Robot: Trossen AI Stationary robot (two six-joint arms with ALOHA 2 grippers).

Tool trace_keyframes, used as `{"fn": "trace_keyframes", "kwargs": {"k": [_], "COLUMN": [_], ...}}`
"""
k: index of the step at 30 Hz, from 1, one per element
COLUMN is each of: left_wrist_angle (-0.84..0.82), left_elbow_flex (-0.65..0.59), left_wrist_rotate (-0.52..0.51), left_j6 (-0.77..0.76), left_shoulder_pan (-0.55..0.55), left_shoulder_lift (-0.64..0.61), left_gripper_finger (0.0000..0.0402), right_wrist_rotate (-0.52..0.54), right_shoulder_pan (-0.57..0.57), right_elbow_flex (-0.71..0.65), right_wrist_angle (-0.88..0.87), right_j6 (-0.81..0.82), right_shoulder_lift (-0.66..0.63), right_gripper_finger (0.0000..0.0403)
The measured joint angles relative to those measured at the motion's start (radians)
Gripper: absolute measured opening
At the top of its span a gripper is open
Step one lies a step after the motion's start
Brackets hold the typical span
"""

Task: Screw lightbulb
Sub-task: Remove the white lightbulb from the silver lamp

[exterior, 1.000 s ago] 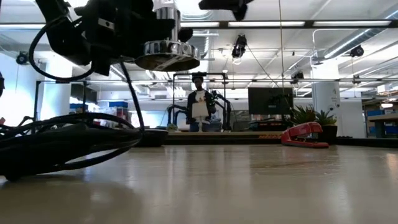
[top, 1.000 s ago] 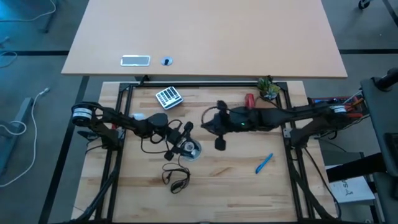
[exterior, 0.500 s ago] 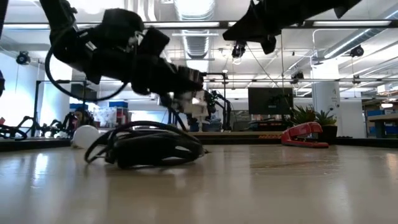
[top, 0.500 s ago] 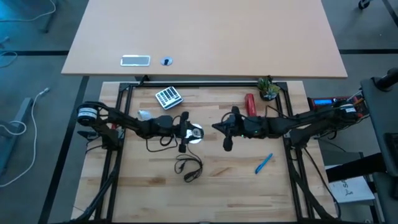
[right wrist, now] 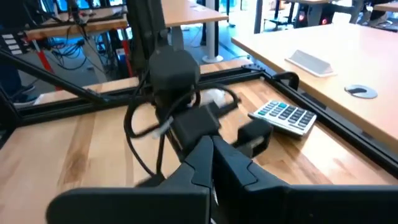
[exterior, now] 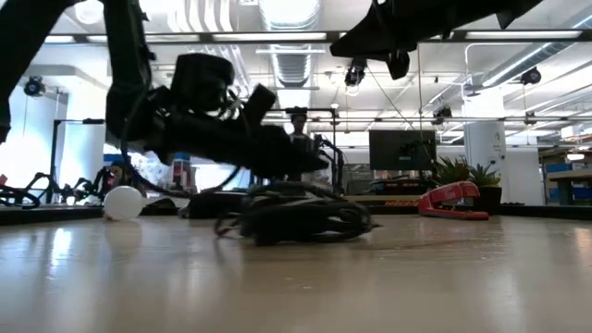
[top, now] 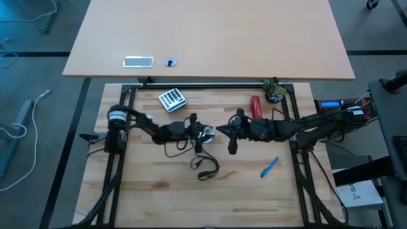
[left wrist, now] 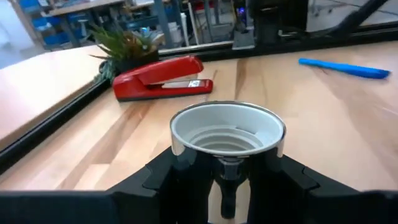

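My left gripper (top: pixel 197 132) holds the shiny silver socket (top: pixel 205 133) at the table's middle. The socket's open mouth shows in the left wrist view (left wrist: pixel 227 127). Its black cord (top: pixel 206 166) lies in loops on the wood toward the near edge. The whitish lightbulb (exterior: pixel 122 202) rests on the table at the left of the low view, apart from both grippers. My right gripper (top: pixel 231 147) is shut and empty, just right of the socket and above the table. It also shows in its wrist view (right wrist: pixel 211 149). My left gripper pinches the socket's body just under the flared rim (left wrist: pixel 180 152), one finger on each side. The fingers come roughly level from the table's left. The socket is lifted clear of the table and tilted, and its cord (exterior: pixel 296 217) trails slack onto the wood.
A calculator (top: pixel 172 99) lies at the far left. A red stapler (top: pixel 255 107) and a small plant (top: pixel 275 90) stand at the far right. A blue pen (top: pixel 269 167) lies right of the middle. A black frame rims the table.
My left gripper has carried the socket down and toward the table's far and right sides, tipping it from rim-down to tilted. The cord has been dragged rightward along the table with it. My right gripper has drawn back a little toward the right edge.
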Motion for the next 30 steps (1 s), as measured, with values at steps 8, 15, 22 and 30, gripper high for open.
{"fn": "trace_keyframes", "kwargs": {"k": [8, 15, 22, 30], "left_wrist_angle": [-0.007, -0.087, -0.174, -0.190], "left_elbow_flex": [0.056, 0.070, 0.103, 0.107], "left_wrist_rotate": [-0.082, -0.122, -0.122, -0.120], "left_j6": [-0.014, -0.061, -0.104, -0.114], "left_shoulder_pan": [-0.002, 0.001, 0.004, 0.004], "left_shoulder_lift": [0.064, 0.063, 0.063, 0.063], "left_gripper_finger": [0.0161, 0.0162, 0.0172, 0.0167], "right_wrist_rotate": [-0.002, -0.002, -0.002, -0.001], "right_shoulder_pan": [0.013, 0.015, 0.017, 0.017], "right_elbow_flex": [-0.002, -0.004, -0.004, -0.004], "right_wrist_angle": [0.000, -0.001, 0.004, 0.003], "right_j6": [-0.003, -0.004, 0.000, 0.000], "right_shoulder_lift": [0.000, 0.000, 0.000, 0.001], "right_gripper_finger": [0.0000, 0.0000, 0.0000, 0.0000]}}
